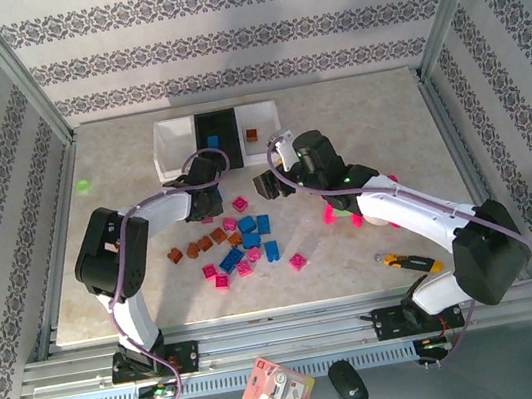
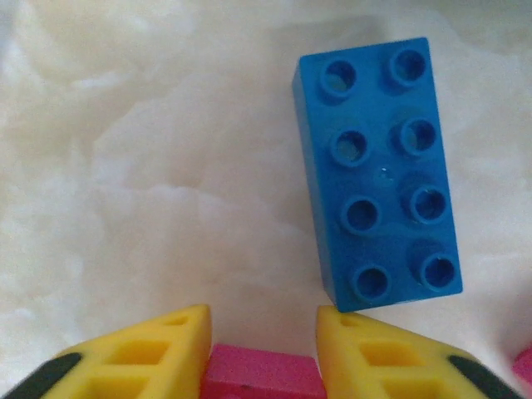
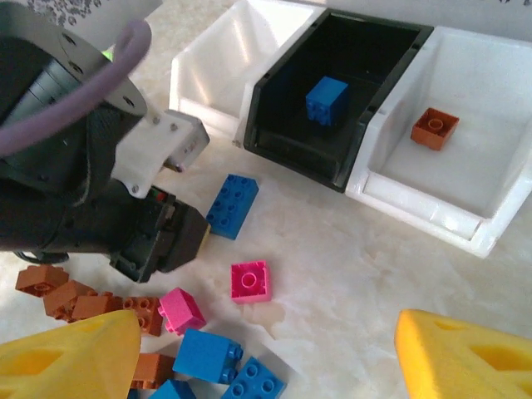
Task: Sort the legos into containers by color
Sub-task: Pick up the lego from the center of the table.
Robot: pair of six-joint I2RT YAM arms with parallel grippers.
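The containers [image 3: 208,75] are standing on the counter [image 3: 374,283]: the black bin [image 3: 391,50] is holding a blue brick [image 3: 327,100], the right white bin [image 3: 465,174] an orange-brown brick [image 3: 434,129]. The left hand [image 2: 262,324] is clamping a pink brick [image 2: 262,378] between its fingertips. The right hand [image 3: 266,332] is hovering, fingers apart, over loose legos [image 3: 249,280].

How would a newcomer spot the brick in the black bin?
Find the row of three bins at the far edge of the table. In the black middle bin lies one blue brick; the white bin beside it holds an orange-brown brick.
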